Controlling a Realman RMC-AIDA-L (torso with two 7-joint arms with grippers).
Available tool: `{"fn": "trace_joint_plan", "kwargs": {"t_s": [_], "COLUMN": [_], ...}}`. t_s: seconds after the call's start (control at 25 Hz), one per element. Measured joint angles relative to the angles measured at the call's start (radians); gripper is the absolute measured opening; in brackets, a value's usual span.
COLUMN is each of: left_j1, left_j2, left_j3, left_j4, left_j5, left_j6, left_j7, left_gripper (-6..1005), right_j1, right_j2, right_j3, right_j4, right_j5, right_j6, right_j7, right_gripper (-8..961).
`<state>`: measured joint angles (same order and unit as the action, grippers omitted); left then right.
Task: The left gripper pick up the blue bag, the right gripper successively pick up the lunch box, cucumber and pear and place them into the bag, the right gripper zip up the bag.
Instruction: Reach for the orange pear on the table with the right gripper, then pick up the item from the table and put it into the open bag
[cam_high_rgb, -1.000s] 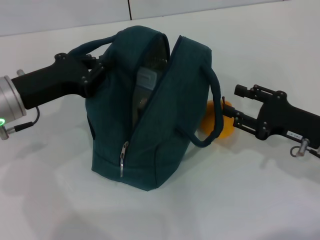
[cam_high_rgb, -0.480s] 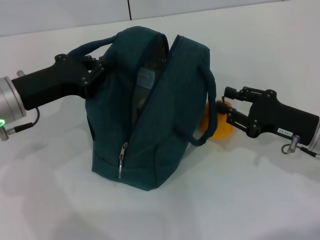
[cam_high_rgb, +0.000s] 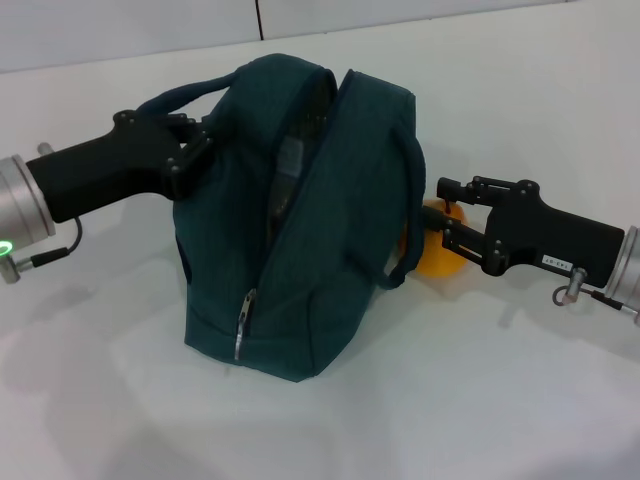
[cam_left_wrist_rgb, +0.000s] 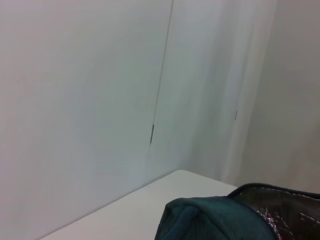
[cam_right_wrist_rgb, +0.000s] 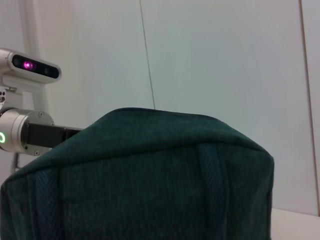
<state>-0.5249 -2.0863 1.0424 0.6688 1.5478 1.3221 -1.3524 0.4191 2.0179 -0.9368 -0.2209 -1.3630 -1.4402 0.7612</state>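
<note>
- Closing in: right pincer (cam_high_rgb: 447, 213), jaws partly open, now straddles pear (cam_high_rgb: 437, 250) at centre right, nearer than before.
- Left pincer (cam_high_rgb: 196, 150) still clamps blue bag's side, frame centre, on tabletop (cam_high_rgb: 480, 400).

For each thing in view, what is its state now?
blue bag: upright, zipper open
lunch box: inside the bag, partly visible
pear: on the table, beside the bag
left claw: at the bag's handle side
right claw: open around the pear

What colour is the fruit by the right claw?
Yellow-orange. The pear sits partly hidden behind the blue bag, right at the right claw; the head view shows it best.
</note>
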Motion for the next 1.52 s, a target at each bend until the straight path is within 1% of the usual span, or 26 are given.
{"fn": "trace_joint_plan", "kwargs": {"t_s": [0.12,0.88,1.08,1.28,1.4,1.52], "left_j1": [0.006,0.025,0.028,0.038,0.046,0.058], "left_j2": [-0.001,-0.003,-0.003,-0.003,-0.003,-0.002], "left_j3": [0.0,0.0,0.0,-0.004,-0.005,-0.006], "left_j4": [-0.001,-0.001,-0.001,-0.002,-0.001,0.004], "left_j5": [-0.002,-0.01,-0.011,-0.017,-0.023,-0.023], "left_j6": [0.001,0.006,0.008,0.039,0.053,0.076], "left_j7": [0.0,0.012,0.014,0.033,0.042,0.043], "left_gripper": [50,50,50,50,50,51], "right_j1": [0.001,-0.001,0.0,-0.001,-0.012,-0.037], "right_j2": [0.0,0.001,0.001,0.001,-0.003,-0.007], "right_j3": [0.0,0.002,0.005,0.011,0.017,0.018], "right_j4": [0.0,0.0,0.0,-0.001,-0.01,-0.026], "right_j5": [0.002,0.007,0.01,0.029,0.065,0.143], "right_j6": [0.001,-0.008,-0.004,-0.014,-0.07,-0.141], "right_j7": [0.002,0.003,0.004,0.004,0.004,0.004], "right_gripper": [404,108,61,38,37,37]}}
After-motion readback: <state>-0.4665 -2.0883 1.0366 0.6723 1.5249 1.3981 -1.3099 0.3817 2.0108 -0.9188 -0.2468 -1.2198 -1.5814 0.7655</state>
